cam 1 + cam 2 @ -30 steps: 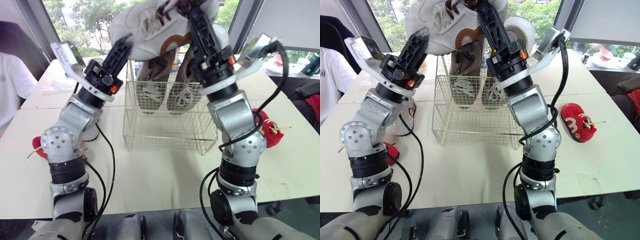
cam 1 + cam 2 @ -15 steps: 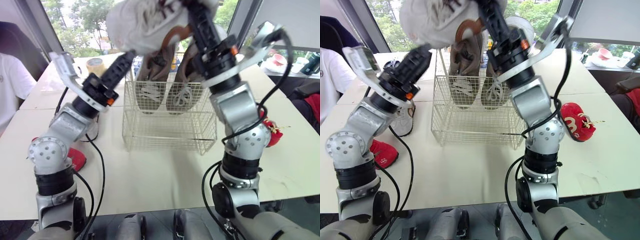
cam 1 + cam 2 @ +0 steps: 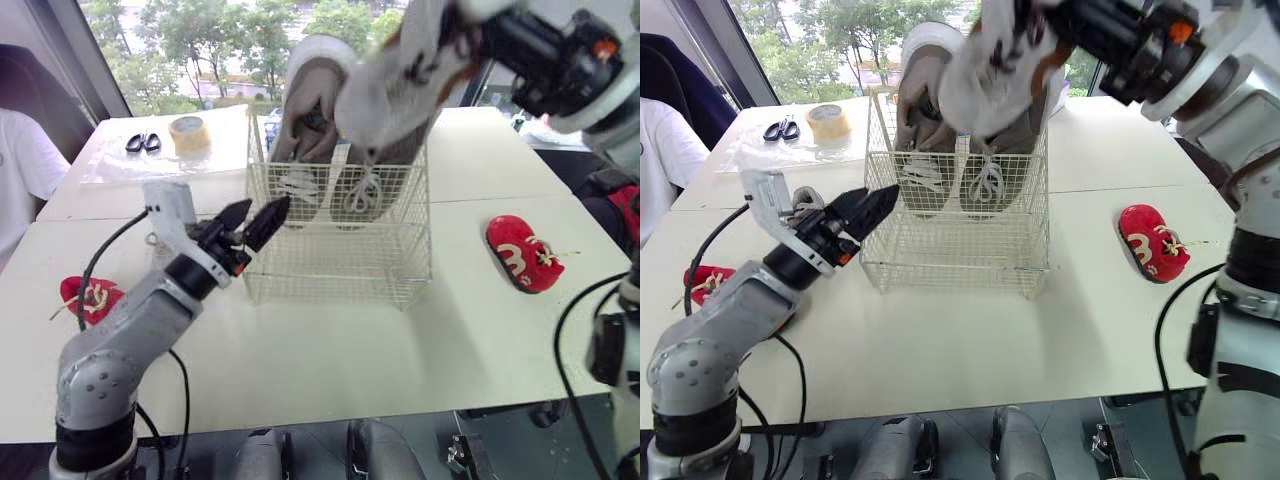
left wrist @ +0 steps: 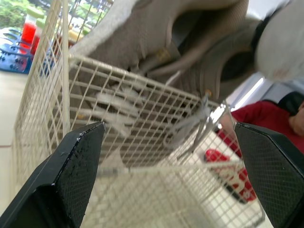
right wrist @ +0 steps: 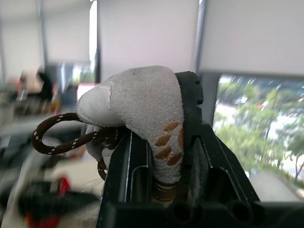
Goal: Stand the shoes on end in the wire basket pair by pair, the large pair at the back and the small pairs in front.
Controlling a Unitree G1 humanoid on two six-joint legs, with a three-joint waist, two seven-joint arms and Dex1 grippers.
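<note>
White-grey shoe (image 3: pixel 395 85) hangs above the wire basket (image 3: pixel 340 262), over its 1 o'clock side; right gripper (image 5: pixel 164 137) jaws clamped on a suede part of it. Left gripper (image 3: pixel 257 213) at the basket's 9 o'clock, just outside the wire, jaws apart. Grey pair (image 3: pixel 303 120) upright at 12 o'clock inside. Red shoe (image 3: pixel 522 252) on desk (image 3: pixel 330 360) at 3 o'clock.

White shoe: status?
Right gripper shut on white shoe, high above wire basket. Left gripper open, low at basket's left front corner. Grey pair standing at basket's back.
</note>
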